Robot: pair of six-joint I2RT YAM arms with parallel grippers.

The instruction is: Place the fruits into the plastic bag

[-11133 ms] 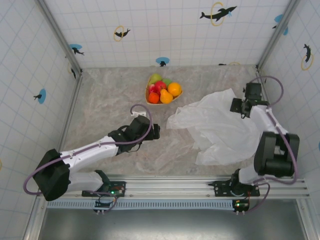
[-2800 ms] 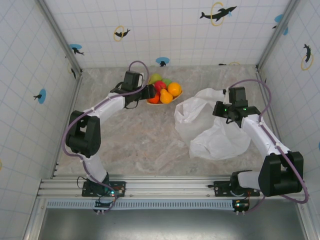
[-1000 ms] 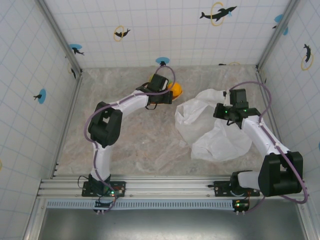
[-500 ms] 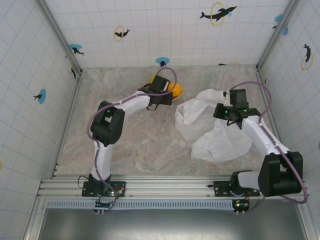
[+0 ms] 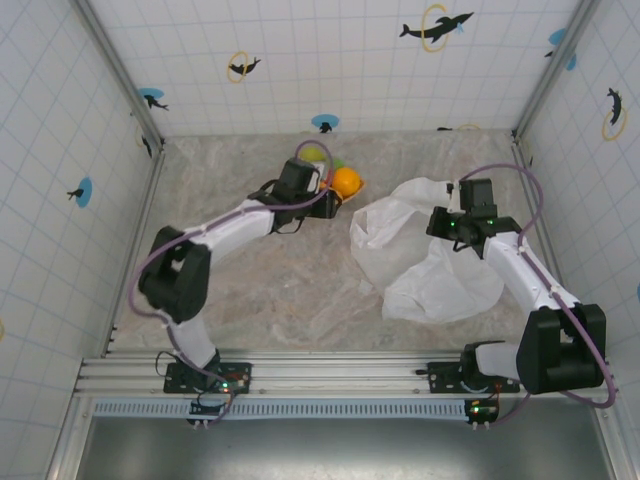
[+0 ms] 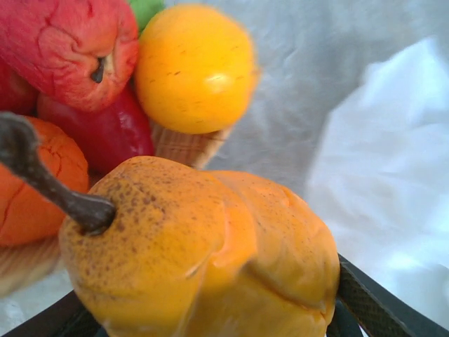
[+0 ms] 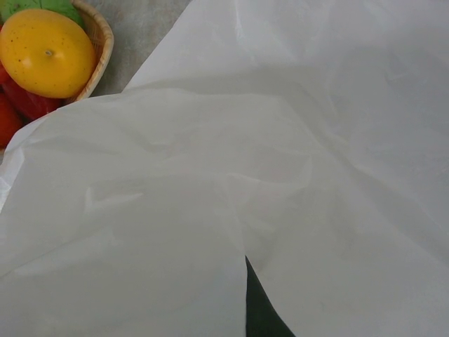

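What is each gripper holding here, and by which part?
Left gripper holds the yellow-orange pear across its body. Right gripper pinches the plastic bag by the film at its far end.

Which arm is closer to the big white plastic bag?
Right. The right gripper grips the plastic bag at its far edge. The left gripper is off to the bag's left, by the plate, holding a pear.

Bright, even overhead light, faint shadows. Beyond the pear (image 6: pixel 210 246) in the left gripper (image 6: pixel 210 316), the orange fruit (image 6: pixel 195 69) shows glare and soft edges; the plastic bag (image 7: pixel 280 175) bleaches white.
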